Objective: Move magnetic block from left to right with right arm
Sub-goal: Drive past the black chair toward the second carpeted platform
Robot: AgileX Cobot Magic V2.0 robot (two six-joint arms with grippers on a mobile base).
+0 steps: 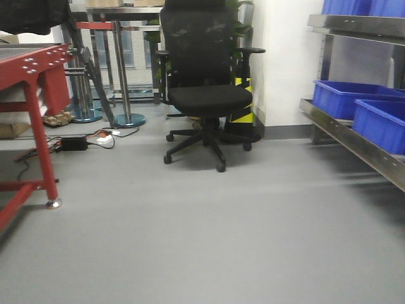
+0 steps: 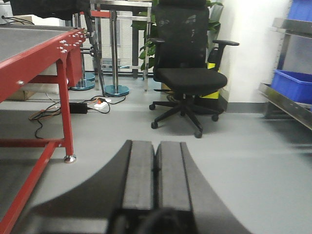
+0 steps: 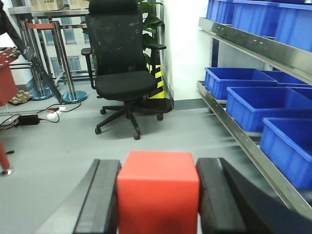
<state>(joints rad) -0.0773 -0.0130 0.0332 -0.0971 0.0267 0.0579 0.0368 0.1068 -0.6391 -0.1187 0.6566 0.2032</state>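
Observation:
The magnetic block, a plain bright-red cube, fills the bottom middle of the right wrist view. My right gripper is shut on it, one dark pad pressing each side, and holds it in the air above the grey floor. In the left wrist view my left gripper is shut, its two grey pads pressed together with nothing between them, pointing out over the floor. Neither gripper shows in the front-facing view.
A black office chair stands ahead in the middle. A red metal table frame is on the left, with cables and a power strip on the floor. A steel shelf rack holding blue bins runs along the right.

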